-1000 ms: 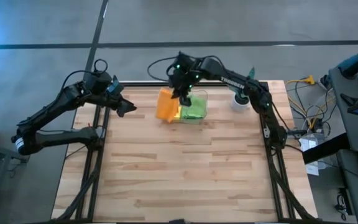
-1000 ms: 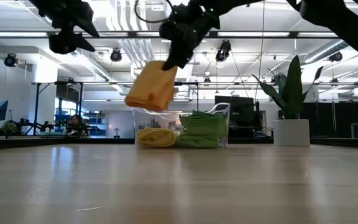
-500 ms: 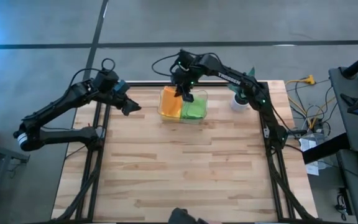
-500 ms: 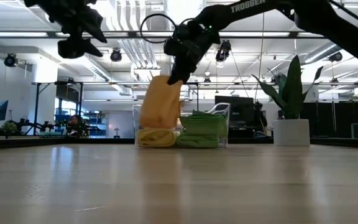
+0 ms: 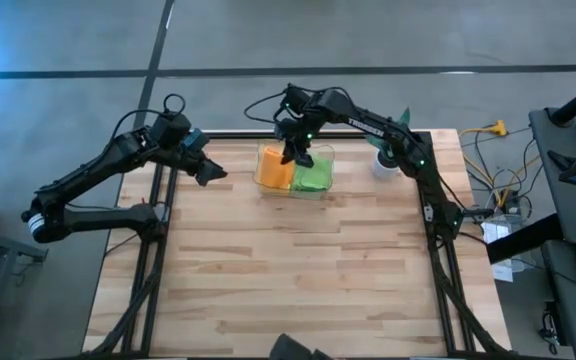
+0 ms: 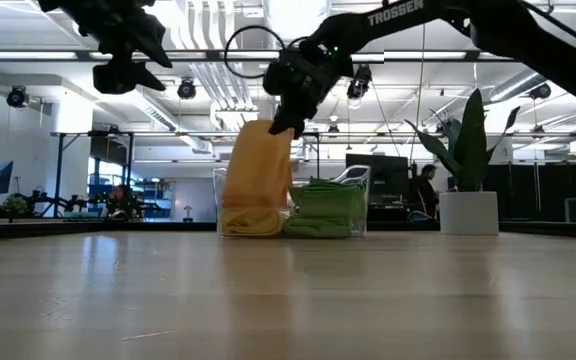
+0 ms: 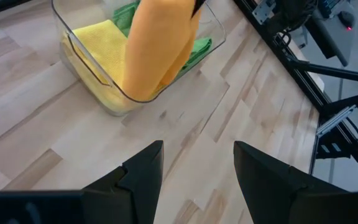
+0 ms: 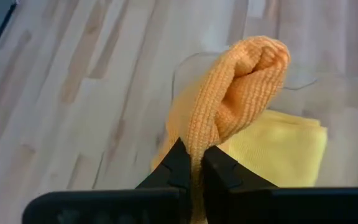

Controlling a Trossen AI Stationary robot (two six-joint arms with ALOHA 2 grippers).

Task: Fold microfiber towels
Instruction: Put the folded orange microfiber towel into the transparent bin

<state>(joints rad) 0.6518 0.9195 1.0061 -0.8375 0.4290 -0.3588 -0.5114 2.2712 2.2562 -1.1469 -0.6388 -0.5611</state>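
The wooden table (image 5: 288, 270) carries a clear bin (image 6: 358, 180) holding green towels (image 6: 323, 210) and a yellow towel (image 7: 98, 40). My right gripper (image 6: 286, 118) pinches the orange towel (image 6: 258, 170) above it; my left gripper (image 5: 211, 172) hovers, fingers apart.

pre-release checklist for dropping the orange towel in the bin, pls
1. Right gripper shut on the folded orange towel: ok.
2. Towel over the clear bin, lower end inside its near-left part: ok.
3. Yellow towel lying flat beneath it: ok.
4. Green towels stacked in the other half, out of the way: ok.
5. Left gripper open, empty, away from the bin: ok.
6. Whether the orange towel's fold will hold once released: cannot tell.
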